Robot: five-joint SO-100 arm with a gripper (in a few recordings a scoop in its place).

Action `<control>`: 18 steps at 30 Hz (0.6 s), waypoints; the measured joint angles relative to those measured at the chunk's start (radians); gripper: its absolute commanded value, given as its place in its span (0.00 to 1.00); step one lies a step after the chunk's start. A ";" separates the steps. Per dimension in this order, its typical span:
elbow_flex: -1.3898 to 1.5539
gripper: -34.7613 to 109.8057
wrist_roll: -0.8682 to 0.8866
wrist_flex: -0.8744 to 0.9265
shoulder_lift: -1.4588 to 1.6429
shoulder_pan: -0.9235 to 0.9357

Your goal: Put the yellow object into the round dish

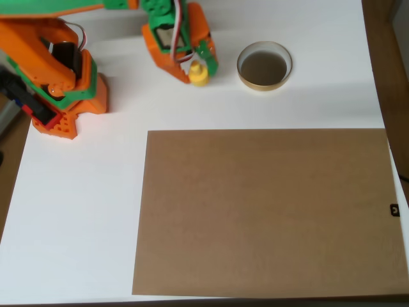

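Observation:
The small yellow object (pixel 199 75) is near the top of the overhead view, held above the white table left of the round dish (pixel 264 66). The dish has a pale tan rim and a dark brown inside with nothing in it. My orange and green gripper (pixel 197 70) reaches down from the top edge. Its two fingers press closely against the yellow object, one on the left and one on the right, so it is shut on it. About half a dish width of bare table separates the yellow object from the dish.
The orange arm base (pixel 61 77) stands at the top left. A large brown cardboard sheet (pixel 265 211) covers the lower right of the white table (pixel 70 224). The table's right edge meets a darker wooden surface (pixel 393 64).

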 measured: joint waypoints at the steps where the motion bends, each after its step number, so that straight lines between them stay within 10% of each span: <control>1: -0.023 0.24 -0.006 0.003 -0.023 -0.015; 18: -0.394 0.24 0.005 0.006 -0.457 -0.156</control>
